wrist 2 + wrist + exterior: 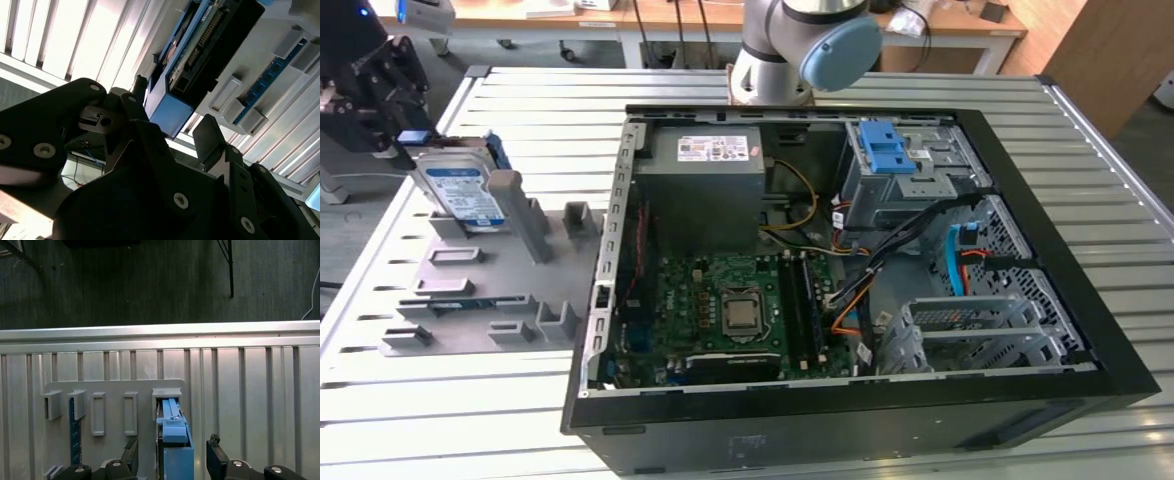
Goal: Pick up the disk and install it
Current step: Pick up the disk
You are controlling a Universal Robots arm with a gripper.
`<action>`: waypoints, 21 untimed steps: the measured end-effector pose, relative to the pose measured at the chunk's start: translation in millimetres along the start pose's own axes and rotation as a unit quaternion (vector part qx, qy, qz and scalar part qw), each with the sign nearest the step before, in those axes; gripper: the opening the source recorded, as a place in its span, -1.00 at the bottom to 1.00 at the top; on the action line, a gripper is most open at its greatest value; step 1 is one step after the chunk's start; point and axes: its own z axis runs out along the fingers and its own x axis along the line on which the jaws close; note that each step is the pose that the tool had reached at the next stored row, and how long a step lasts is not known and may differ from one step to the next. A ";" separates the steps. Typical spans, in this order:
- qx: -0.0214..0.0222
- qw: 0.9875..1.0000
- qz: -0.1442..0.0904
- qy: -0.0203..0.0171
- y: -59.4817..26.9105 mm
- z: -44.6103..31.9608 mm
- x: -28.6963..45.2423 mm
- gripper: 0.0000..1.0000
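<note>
Table [1121, 180]: ribbed metal slats, carrying two holders. Holder 1, computer case [854, 425]: black tower laid on its side, side panel off, interior exposed. Contents: grey power-supply box [707, 190] with a small white sticker, in the corner of the case nearest the arm base [801, 50]; green motherboard [720, 300] below that box along the case floor; bright blue ridged latch piece [887, 155] atop a metal bay beside the power-supply box; loose cables [907, 240] of black, orange and yellow crossing the middle of the case; perforated silver drive cage [961, 330] at the case's side towards the exterior view's right. Holder 2, grey slotted rack [480, 290]: lies flat on the table just beside the case, at the exterior view's left. Contents: the disk [464, 195], standing upright on edge in an end slot of the rack, on the side away from the case, label face visible, blue rails along its edges; a narrow blue strip [75, 430] set in another groove. End effector [394, 125]: black, poised at the top of the disk. In both wrist views the end effector [172, 455] [172, 107] is spread wide, its fingers [216, 455] straddling the disk [175, 440] [200, 45] with a gap on each side, gripping nothing.
</note>
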 end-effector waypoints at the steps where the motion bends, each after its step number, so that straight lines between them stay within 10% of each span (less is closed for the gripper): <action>1: 0.000 1.000 0.000 0.000 0.0 0.0 0.0 0.26; 21: -0.006 1.000 0.003 0.000 -0.1 12.8 -0.2 0.13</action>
